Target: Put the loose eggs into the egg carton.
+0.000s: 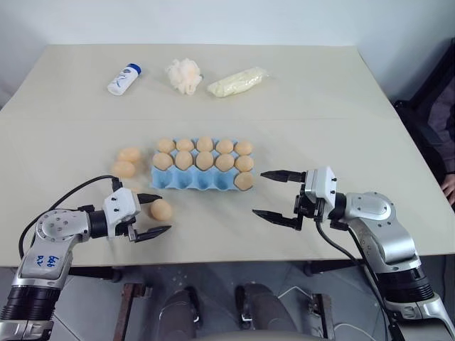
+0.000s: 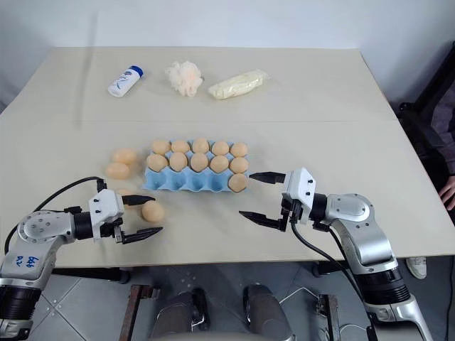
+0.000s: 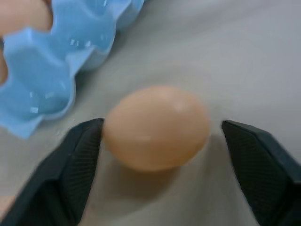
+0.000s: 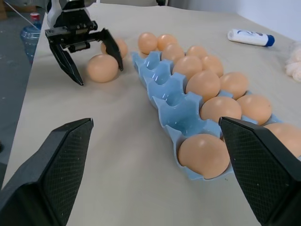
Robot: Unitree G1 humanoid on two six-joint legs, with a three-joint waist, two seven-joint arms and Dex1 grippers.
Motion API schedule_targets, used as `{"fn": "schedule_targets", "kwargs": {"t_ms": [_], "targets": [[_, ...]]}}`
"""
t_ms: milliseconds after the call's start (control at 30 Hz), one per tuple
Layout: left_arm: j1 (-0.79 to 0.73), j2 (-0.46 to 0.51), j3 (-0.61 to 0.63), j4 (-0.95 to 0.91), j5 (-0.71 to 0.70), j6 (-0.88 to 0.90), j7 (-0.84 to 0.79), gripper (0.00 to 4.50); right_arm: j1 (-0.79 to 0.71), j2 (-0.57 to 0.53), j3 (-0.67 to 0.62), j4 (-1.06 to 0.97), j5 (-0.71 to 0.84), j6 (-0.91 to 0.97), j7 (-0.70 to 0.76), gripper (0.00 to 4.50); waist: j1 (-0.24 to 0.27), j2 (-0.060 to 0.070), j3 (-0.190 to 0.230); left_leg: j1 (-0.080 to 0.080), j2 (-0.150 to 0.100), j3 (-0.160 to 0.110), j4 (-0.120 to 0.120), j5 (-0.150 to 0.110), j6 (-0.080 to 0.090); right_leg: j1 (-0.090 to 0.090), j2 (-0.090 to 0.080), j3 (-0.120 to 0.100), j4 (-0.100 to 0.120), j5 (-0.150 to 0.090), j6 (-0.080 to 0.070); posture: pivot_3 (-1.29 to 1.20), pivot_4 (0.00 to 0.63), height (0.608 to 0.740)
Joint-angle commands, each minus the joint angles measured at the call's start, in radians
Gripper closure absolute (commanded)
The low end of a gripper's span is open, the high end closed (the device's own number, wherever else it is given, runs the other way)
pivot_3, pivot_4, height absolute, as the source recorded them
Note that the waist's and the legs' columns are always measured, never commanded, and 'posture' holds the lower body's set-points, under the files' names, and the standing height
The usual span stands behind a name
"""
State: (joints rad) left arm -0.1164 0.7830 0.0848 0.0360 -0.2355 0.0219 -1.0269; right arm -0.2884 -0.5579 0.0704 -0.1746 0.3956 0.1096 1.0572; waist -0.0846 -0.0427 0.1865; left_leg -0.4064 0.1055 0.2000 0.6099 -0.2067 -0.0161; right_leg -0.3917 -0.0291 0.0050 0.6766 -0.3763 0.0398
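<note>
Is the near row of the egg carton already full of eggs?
No. In the near row of the egg carton one egg sits at one end; the other cups are empty.

The egg carton (image 1: 202,177), a flat light-blue moulded tray, lies near the middle of the surface with its two far rows full of pale orange-tan eggs and one more egg in the right end cup of the near row, the other four near cups empty. Four loose eggs remain: two (image 1: 126,162) just beside each other left of the carton, one (image 1: 161,209) just in front of its near-left corner, lying on the surface, and one partly hidden by the left gripper.
</note>
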Motion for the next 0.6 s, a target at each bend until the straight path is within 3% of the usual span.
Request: {"fn": "schedule_targets", "kwargs": {"t_ms": [33, 133, 367, 600], "targets": [[-0.021, -0.008, -0.021, 0.016, 0.025, -0.028, 0.006, 1.57, 0.000, 0.007, -0.017, -0.039, 0.005, -0.019, -0.017, 0.00, 0.001, 0.000, 0.000, 0.000, 0.000, 0.000, 0.000, 0.000, 0.001, 0.000, 0.000, 0.000, 0.000, 0.000, 0.000, 0.00, 0.150, 0.740], [-0.038, -0.021, -0.028, 0.022, 0.014, -0.043, -0.001, 2.26, -0.002, 0.009, -0.014, -0.038, 0.003, -0.022, -0.022, 0.00, 0.001, 0.000, 0.000, 0.000, 0.000, 0.000, 0.000, 0.000, 0.001, 0.000, 0.000, 0.000, 0.000, 0.000, 0.000, 0.00, 0.150, 0.740], [-0.114, -0.080, -0.001, -0.086, -0.135, 0.056, -0.018, 2.26, 0.015, 0.000, -0.018, -0.047, 0.001, -0.019, -0.030, 0.00, 0.002, 0.000, 0.000, 0.000, 0.000, 0.000, 0.001, 0.000, 0.001, 0.000, 0.001, 0.000, 0.001, 0.000, 0.000, 0.00, 0.150, 0.740], [-0.321, -0.216, -0.121, 0.027, -0.051, 0.122, 0.074, 2.26, 0.033, -0.008, -0.031, -0.076, -0.006, -0.006, -0.058, 0.00, 0.009, 0.000, 0.000, 0.000, -0.001, 0.000, 0.004, 0.001, 0.001, 0.001, 0.001, 0.000, 0.002, 0.001, 0.002, 0.00, 0.150, 0.740]]}}
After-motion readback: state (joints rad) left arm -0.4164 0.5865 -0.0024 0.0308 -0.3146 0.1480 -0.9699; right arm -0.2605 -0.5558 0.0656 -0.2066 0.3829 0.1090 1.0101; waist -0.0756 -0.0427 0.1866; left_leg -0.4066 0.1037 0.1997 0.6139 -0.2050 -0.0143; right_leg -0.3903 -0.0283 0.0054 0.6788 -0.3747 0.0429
